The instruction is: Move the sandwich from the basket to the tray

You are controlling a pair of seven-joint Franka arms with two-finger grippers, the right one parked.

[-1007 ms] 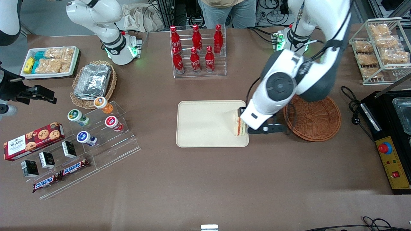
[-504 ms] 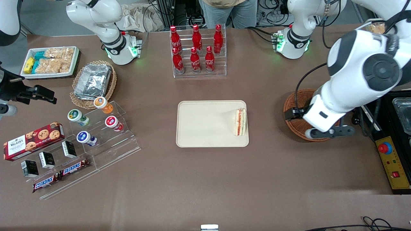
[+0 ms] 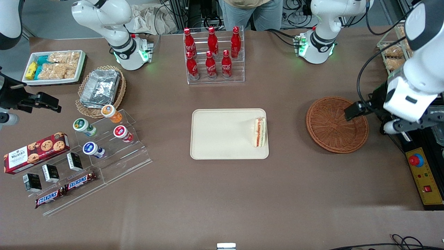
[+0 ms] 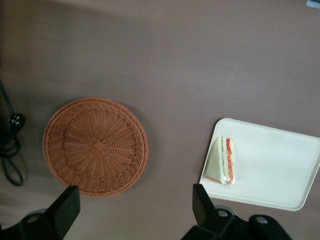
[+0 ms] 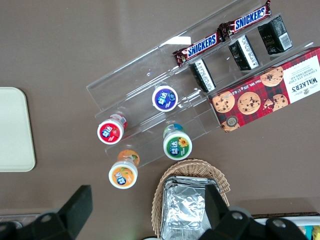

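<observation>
Since half a second ago, gripper (image 4: 132,212) pulled away from above the basket (image 3: 337,124) toward the working arm's end of the table, now raised high. Fingers (image 4: 67,207) spread wide, holding nothing. Sandwich (image 3: 259,132) on the tray (image 3: 215,139), at the tray edge nearest the basket, striped filling edge showing. Basket bare inside, well apart from tray.

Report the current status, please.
Gripper open, empty, raised above the table beside the basket. Sandwich lies on tray. Basket empty. Nothing in the way.
</observation>
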